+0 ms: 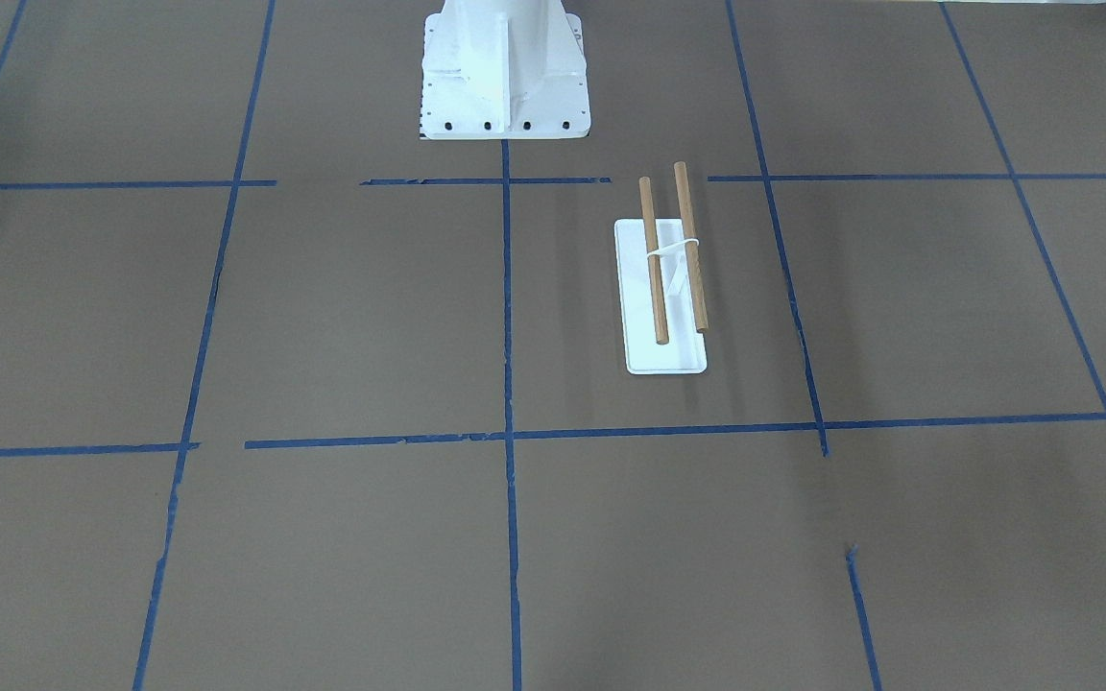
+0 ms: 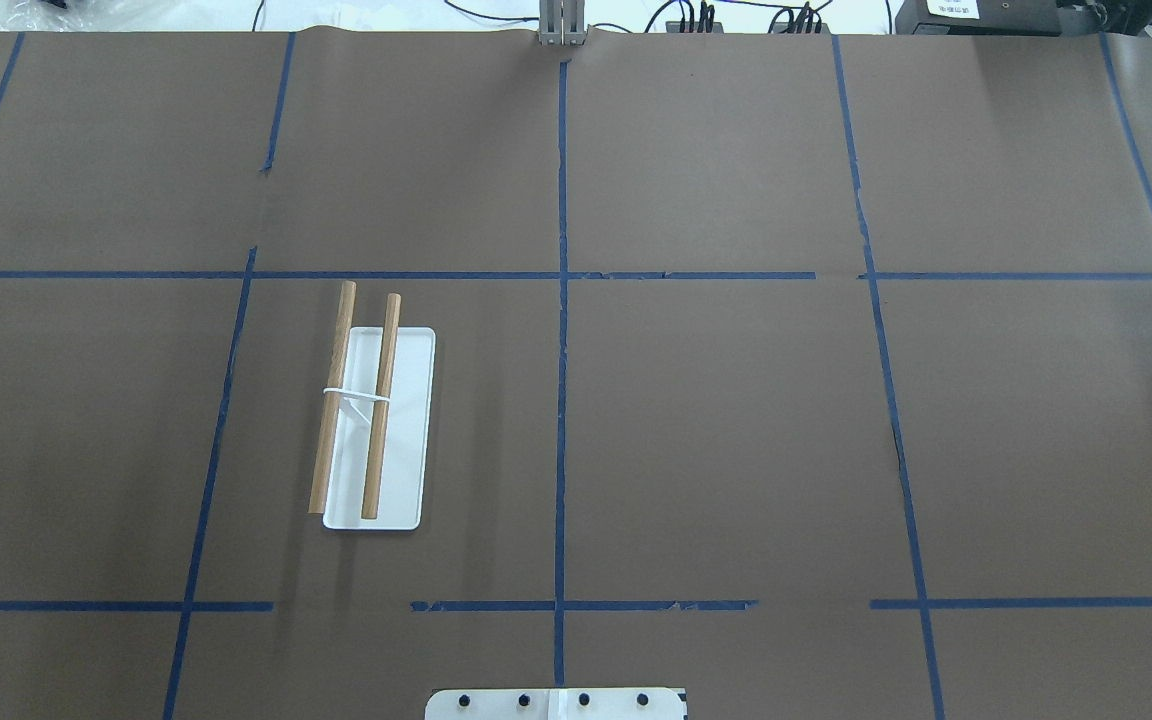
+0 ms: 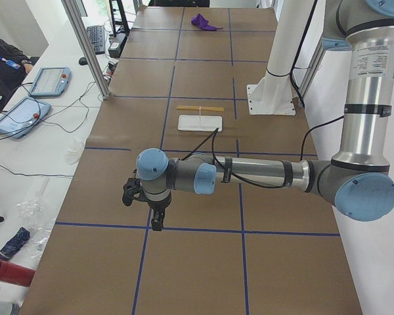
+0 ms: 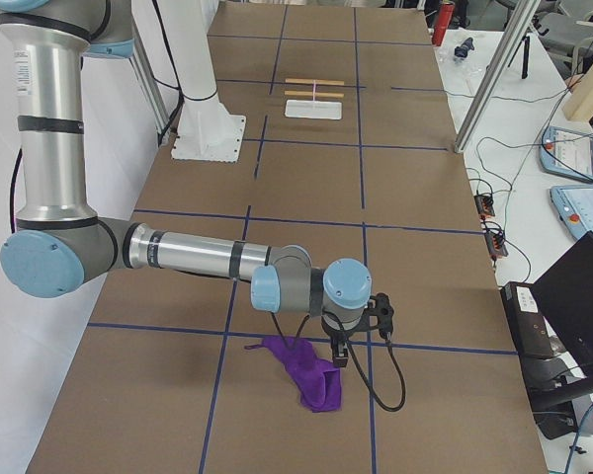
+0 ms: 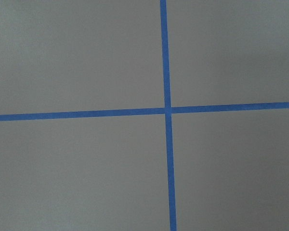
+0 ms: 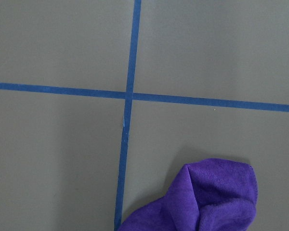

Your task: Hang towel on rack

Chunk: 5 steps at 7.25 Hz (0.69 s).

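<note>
1. Zero progress shows: the purple towel [image 4: 314,380] lies crumpled near the worktop's right end. It is well apart from the rack [image 2: 406,420], which stands bare in the left half.
2. Right claw [image 4: 338,354] hovers by the towel's edge, and left claw [image 3: 156,220] hangs near the left end. I cannot tell whether either is open or closed.
3. Only the side and right wrist views show the towel. Overhead and front views show just the rack.

Both forearms horizontal; left end effector [image 3: 156,222], right end effector [image 4: 339,354] pointing down.
</note>
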Available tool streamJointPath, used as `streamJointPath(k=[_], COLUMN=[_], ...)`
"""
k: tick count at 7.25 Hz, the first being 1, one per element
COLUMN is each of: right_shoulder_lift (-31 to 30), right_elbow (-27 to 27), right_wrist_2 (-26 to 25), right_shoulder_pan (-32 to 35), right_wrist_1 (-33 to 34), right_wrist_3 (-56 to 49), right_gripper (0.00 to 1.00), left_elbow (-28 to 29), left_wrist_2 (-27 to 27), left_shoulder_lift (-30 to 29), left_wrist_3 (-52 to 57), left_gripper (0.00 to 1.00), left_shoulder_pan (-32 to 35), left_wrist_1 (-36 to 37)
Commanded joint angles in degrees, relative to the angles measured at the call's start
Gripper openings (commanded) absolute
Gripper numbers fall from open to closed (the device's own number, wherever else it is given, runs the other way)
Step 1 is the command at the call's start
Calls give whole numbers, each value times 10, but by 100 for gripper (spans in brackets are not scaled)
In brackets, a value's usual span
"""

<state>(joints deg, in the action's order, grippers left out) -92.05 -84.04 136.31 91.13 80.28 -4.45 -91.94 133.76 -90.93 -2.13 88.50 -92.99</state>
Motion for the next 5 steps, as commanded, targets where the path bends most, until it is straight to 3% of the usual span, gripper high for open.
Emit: streamJointPath(k=[1,2,5], right_shoulder_lift=[-26,-26,-26], right_elbow=[84,122,143], right_wrist_2=[-10,-12,-23], right_shoulder_pan=[-20,-42,-84], right_wrist_1=[-152,-203,-210], right_wrist_3=[1,3,6], right_gripper=[100,100,100], left_elbow=[-3,-3,-3], left_wrist_2=[1,1,1], left_shoulder_lift=[0,0,0], left_wrist_3=[0,0,1], left_gripper=[100,100,100], left_shoulder_pan=[0,0,0], left_wrist_1=[0,0,-1])
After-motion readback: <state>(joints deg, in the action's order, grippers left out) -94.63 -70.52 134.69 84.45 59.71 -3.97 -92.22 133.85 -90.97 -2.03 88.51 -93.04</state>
